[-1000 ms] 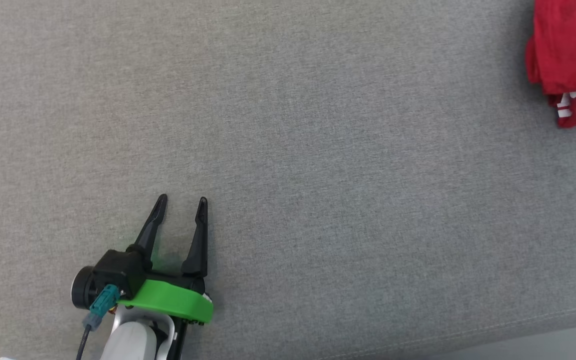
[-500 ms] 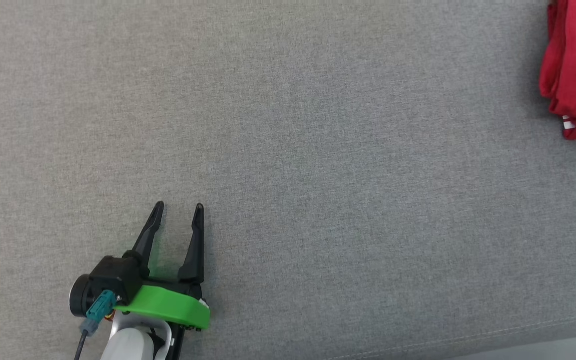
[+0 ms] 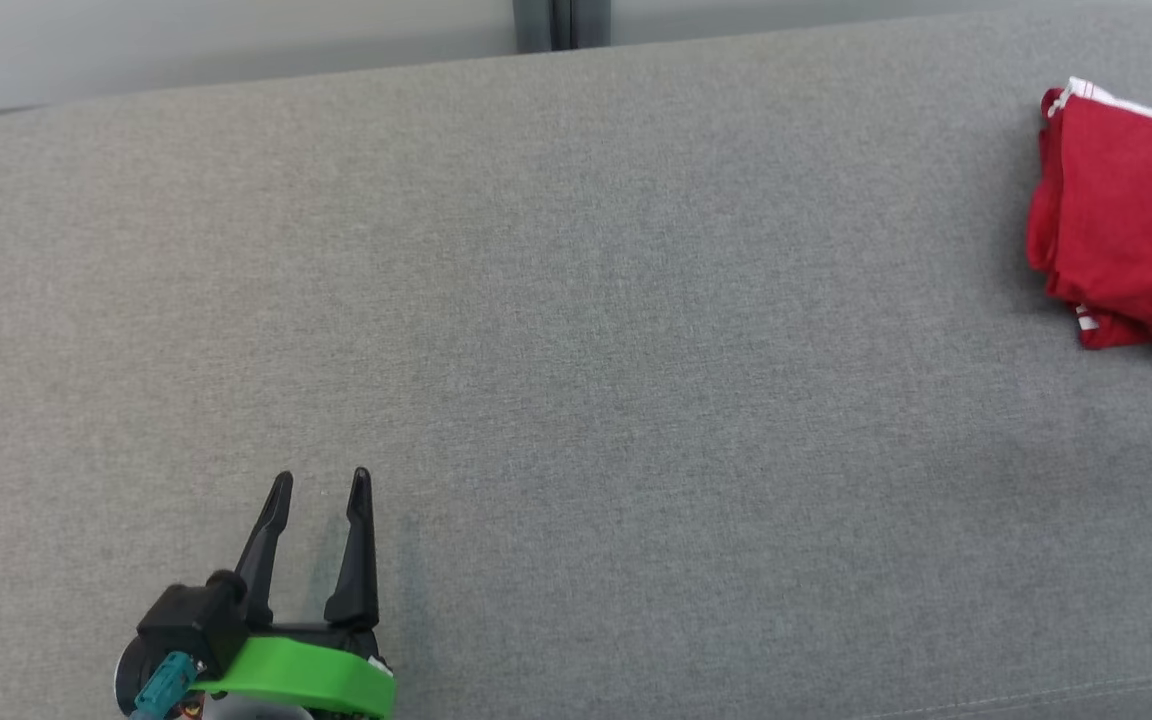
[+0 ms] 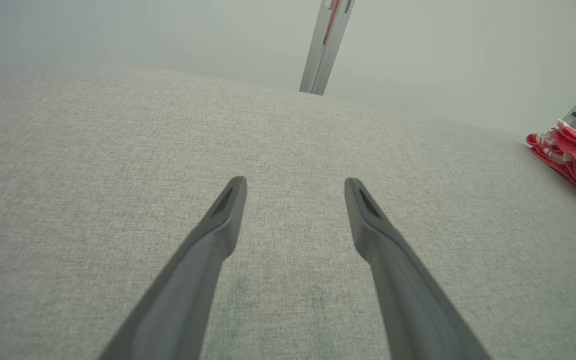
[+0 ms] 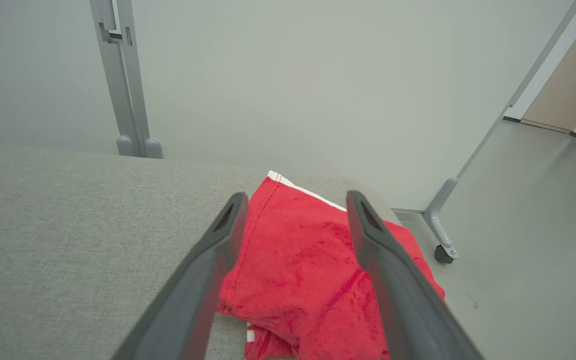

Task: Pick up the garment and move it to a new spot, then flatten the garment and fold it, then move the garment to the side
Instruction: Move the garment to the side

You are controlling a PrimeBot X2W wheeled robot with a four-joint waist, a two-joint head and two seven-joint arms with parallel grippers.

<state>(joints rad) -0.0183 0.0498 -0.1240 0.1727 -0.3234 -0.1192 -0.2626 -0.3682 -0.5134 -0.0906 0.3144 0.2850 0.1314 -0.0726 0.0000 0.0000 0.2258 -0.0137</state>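
The folded red garment was seen lying at the far right corner of the grey cushion. The right end effector was held apart over it, gripping nothing; the left end effector was held apart, empty.

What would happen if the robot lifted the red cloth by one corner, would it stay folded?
Probably not. The red cloth lies in soft, rumpled layers, so it would likely droop and unfold. It looks thin, so it is probably light. On the woven grey cushion, a push would likely bunch it up.
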